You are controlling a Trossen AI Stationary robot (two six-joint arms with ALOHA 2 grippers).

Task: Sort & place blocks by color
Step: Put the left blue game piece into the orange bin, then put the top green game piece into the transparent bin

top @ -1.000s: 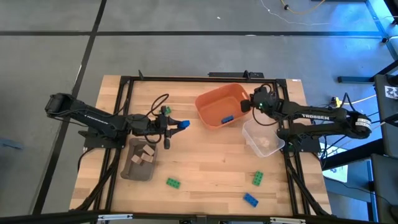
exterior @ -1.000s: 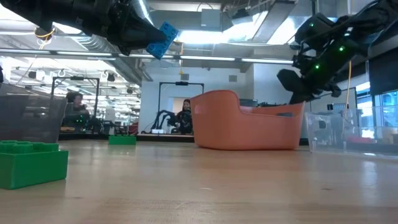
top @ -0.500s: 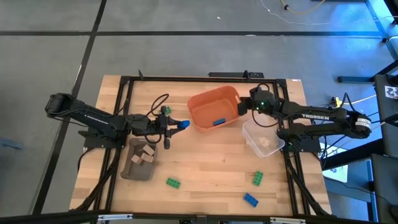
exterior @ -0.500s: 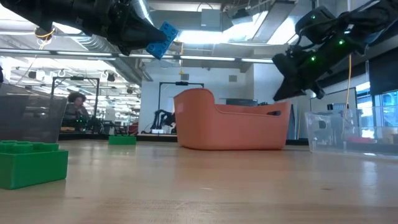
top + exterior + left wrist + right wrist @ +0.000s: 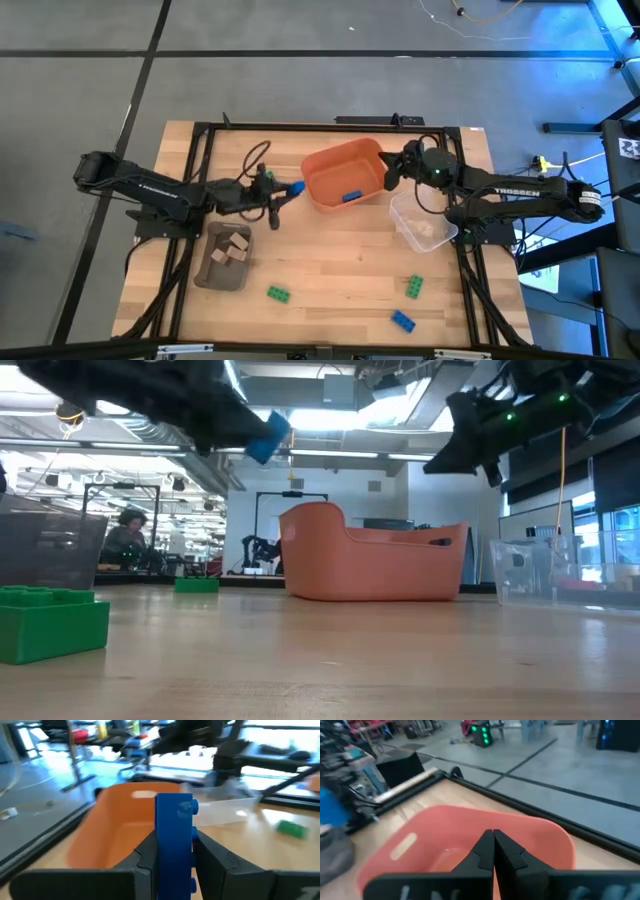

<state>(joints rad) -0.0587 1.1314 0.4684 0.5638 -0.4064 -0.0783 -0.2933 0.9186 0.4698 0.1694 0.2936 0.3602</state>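
Observation:
My left gripper [image 5: 290, 190] reaches level from the table's left, shut on a blue block [image 5: 295, 187] held in the air just left of the orange bin [image 5: 343, 172]. The same blue block [image 5: 174, 832] stands between the fingers in the left wrist view, with the orange bin [image 5: 112, 832] behind it. One more blue block [image 5: 351, 196] lies inside the bin. My right gripper [image 5: 386, 172] is shut on nothing and hovers above the bin's right rim [image 5: 450, 530]; its closed fingers [image 5: 493, 847] point over the bin [image 5: 470, 837]. My left gripper pinches the blue block by its two broad side faces [image 5: 162, 855] between its two fingers [image 5: 148, 857]. The fingers come level from the table's left. The block stands on edge, studs sideways, sticking out past the fingertips, lifted well clear of the table [image 5: 266, 435].
A grey-brown tray [image 5: 212, 268] with tan blocks [image 5: 232, 246] sits near left. A clear container [image 5: 420, 224] stands right of the bin. Two green blocks [image 5: 278, 294] [image 5: 414, 288] and a blue one [image 5: 403, 321] lie loose near the front edge.
My right gripper pushed the orange bin a little toward the table's left, turning it slightly. It then rose clear of the rim and tipped up toward level, staying shut. My left gripper has swung slightly toward the bin with the blue block.

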